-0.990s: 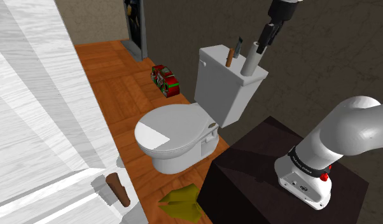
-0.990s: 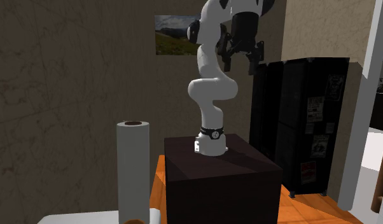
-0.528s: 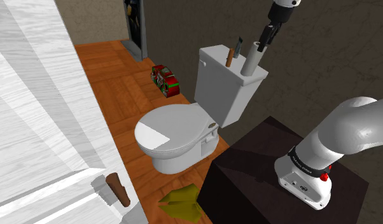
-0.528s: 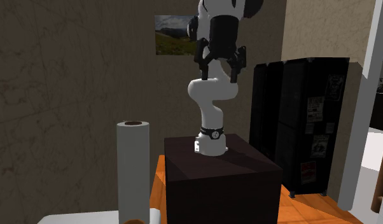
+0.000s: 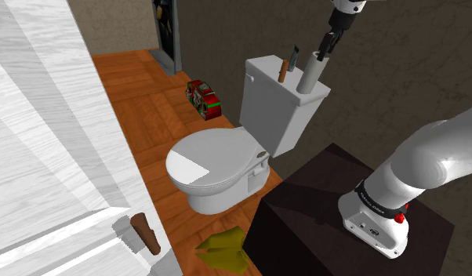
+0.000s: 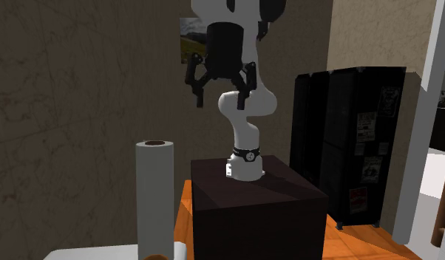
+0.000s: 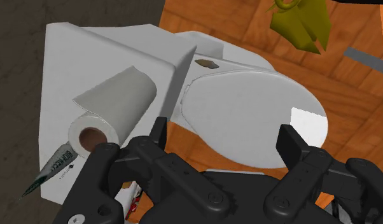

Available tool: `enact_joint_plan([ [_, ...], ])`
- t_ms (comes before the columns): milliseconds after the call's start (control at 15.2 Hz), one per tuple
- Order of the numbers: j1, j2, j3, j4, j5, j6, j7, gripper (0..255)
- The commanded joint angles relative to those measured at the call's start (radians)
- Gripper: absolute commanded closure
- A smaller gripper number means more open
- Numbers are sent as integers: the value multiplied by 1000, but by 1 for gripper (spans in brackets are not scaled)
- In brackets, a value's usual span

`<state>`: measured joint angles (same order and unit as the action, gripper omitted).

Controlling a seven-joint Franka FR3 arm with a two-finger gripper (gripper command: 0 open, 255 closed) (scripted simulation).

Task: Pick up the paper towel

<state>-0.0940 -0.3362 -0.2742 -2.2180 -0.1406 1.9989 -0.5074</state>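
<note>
**Entry: paper towel roll on the toilet tank; my hand open, holding nothing**

1. Task item. Plain white-grey paper towel roll with a brown cardboard core. It stands upright on top of the white toilet tank, at the end of the tank nearest the dark box stand.
2. My hand. All-black two-finger gripper. The fingers are spread apart with nothing between them. In the shoulder view it hangs just above the top of the roll. The wrist view looks down past the roll onto the closed toilet lid.
3. Neighbour on the tank. A slim brown-handled object stands just beside the roll; I cannot tell what it is.
4. White toilet bowl with closed oval lid, in front of the tank.
5. Floor. On the orange wooden boards are a red-and-green toy near the tank and an olive-yellow folded shape by the dark box stand.
</note>
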Motion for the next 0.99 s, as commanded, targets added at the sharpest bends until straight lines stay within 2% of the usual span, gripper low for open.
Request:
enact_joint_plan([
  [0,-7,65,-35,44,14,25,-47,0],
  [396,-33,271,-122,202,99,71,-190,0],
  [660,-63,402,-155,316,172,78,-278,0],
  [924,-65,417,-154,278,181,129,-283,0],
])
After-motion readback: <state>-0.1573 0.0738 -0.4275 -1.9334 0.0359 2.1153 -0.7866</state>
